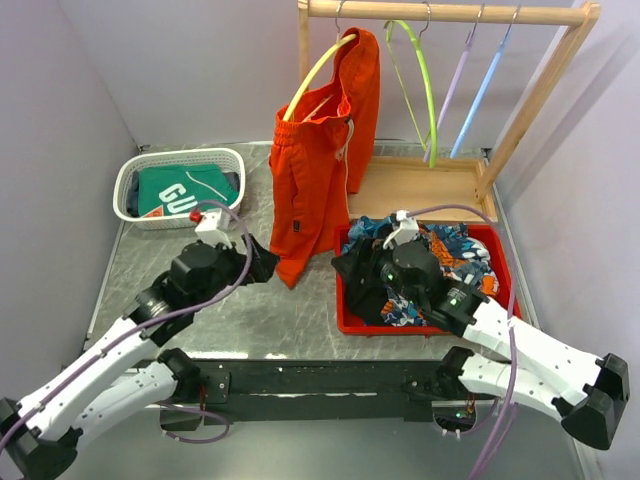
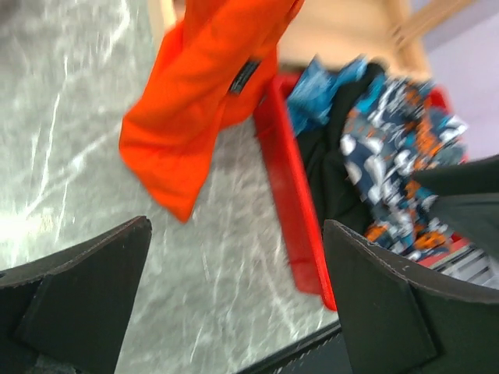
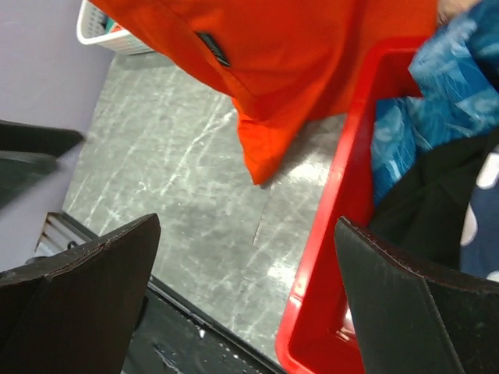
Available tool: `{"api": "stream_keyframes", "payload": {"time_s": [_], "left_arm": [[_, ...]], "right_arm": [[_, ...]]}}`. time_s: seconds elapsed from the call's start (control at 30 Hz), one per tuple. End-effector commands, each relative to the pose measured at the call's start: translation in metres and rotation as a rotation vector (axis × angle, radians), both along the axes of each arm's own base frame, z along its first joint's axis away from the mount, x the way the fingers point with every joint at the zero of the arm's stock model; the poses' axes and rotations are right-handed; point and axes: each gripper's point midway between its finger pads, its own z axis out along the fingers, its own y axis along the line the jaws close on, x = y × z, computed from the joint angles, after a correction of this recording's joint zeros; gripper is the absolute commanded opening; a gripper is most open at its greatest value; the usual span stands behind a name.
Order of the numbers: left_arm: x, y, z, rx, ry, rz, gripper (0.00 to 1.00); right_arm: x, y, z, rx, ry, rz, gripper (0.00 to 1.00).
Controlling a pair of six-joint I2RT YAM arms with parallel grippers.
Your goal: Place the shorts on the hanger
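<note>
The orange shorts (image 1: 320, 160) hang on the yellow hanger (image 1: 318, 72), which hooks on the wooden rail (image 1: 440, 12). Their lower hem rests on the table. The shorts also show in the left wrist view (image 2: 203, 93) and the right wrist view (image 3: 288, 62). My left gripper (image 1: 268, 262) is open and empty, just left of the hem. My right gripper (image 1: 350, 270) is open and empty, over the left edge of the red tray (image 1: 345, 320), right of the hem.
The red tray holds blue-patterned garments (image 1: 455, 255). A white basket (image 1: 178, 160) with a green shirt (image 1: 185, 190) sits at the back left. Lime green (image 1: 425, 80), lilac (image 1: 455, 80) and blue (image 1: 485, 85) hangers hang on the rail over the wooden base (image 1: 420, 185).
</note>
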Motion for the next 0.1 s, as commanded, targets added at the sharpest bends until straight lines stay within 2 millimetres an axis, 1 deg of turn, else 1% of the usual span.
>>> {"api": "stream_keyframes", "payload": {"time_s": [0.0, 0.07], "left_arm": [[0.0074, 0.0056, 0.0309, -0.052, -0.108, 0.043, 0.96], [0.0074, 0.0065, 0.0351, -0.046, -0.107, 0.045, 0.97]], "right_arm": [[0.0044, -0.0018, 0.0172, 0.075, -0.061, -0.036, 1.0], [0.0051, -0.003, 0.0184, 0.071, -0.063, -0.043, 1.0]]}}
